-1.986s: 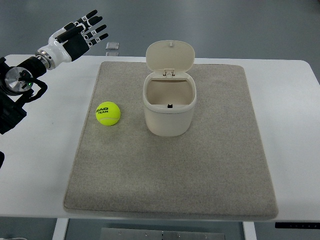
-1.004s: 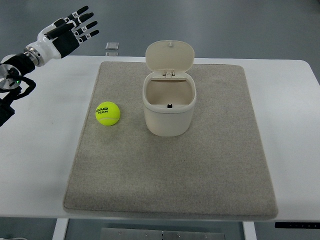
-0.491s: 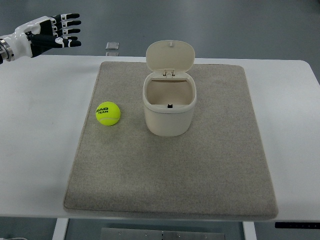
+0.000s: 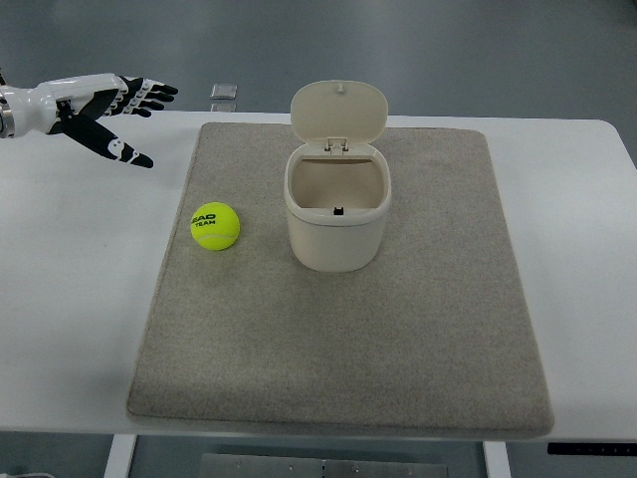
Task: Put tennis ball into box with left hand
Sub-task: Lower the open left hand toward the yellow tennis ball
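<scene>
Still empty, lid-up box [image 4: 337,209]; tennis ball [image 4: 215,226] beside.

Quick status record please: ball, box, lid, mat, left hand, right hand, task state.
ball: tennis ball sits on the mat, left of the box, not touching it
box: cream box stands upright near the mat's middle, nothing visible inside
lid: lid hinged open, tipped back at the far side
mat: grey mat lies on the white table
left hand: left hand at the upper left, fingers spread, holding nothing, far-left of the ball
right hand: not in view
task state: ball not yet grasped
</scene>
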